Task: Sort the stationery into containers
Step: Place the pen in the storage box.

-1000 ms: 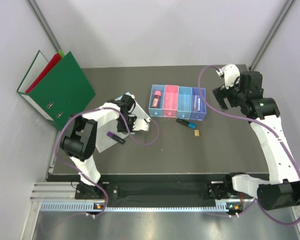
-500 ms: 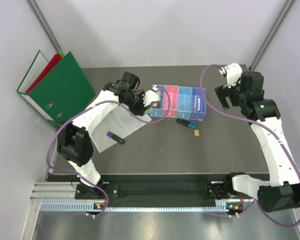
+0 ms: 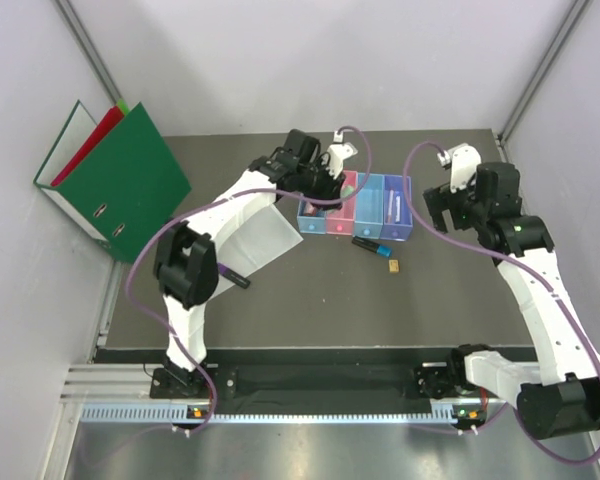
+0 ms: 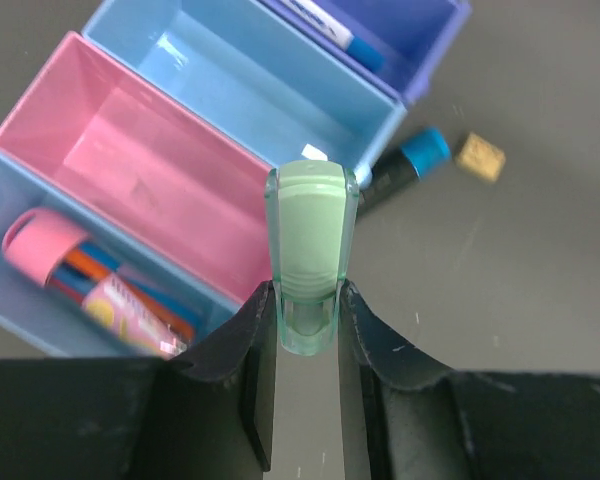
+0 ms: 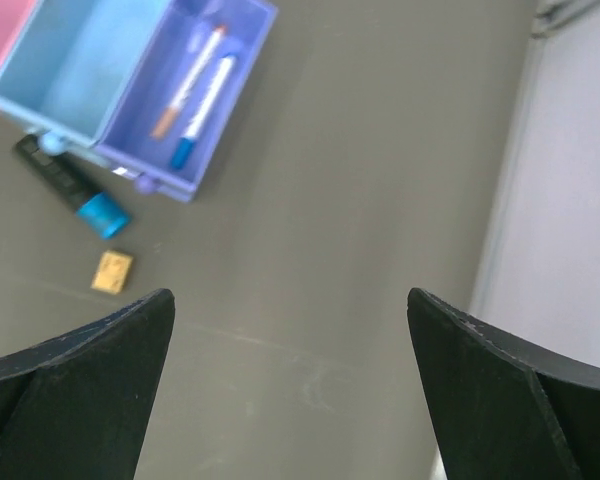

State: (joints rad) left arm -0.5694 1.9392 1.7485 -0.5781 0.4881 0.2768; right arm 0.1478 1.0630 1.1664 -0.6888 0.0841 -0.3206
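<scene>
My left gripper (image 4: 308, 300) is shut on the green highlighter (image 4: 310, 250) and holds it above the near wall of the pink bin (image 4: 150, 170). In the top view this gripper (image 3: 332, 185) hovers over the light blue and pink bins. The light blue bin (image 4: 10, 300) holds the pink-capped glue stick (image 4: 40, 245). The purple bin (image 5: 195, 85) holds pens. A black marker with a blue cap (image 3: 370, 244) and the tan block (image 3: 392, 267) lie on the table in front of the bins. My right gripper (image 5: 290, 330) is open and empty, right of the bins (image 3: 442, 205).
A purple-capped marker (image 3: 232, 277) lies at the near edge of the clear plastic sleeve (image 3: 250, 235). Green and red ring binders (image 3: 120, 175) stand at the far left. The side wall (image 5: 570, 200) rises close to my right gripper.
My left arm has swung from the clear sleeve rightward to above the bins, carrying the green highlighter. My right gripper has shifted slightly nearer and stays open.
</scene>
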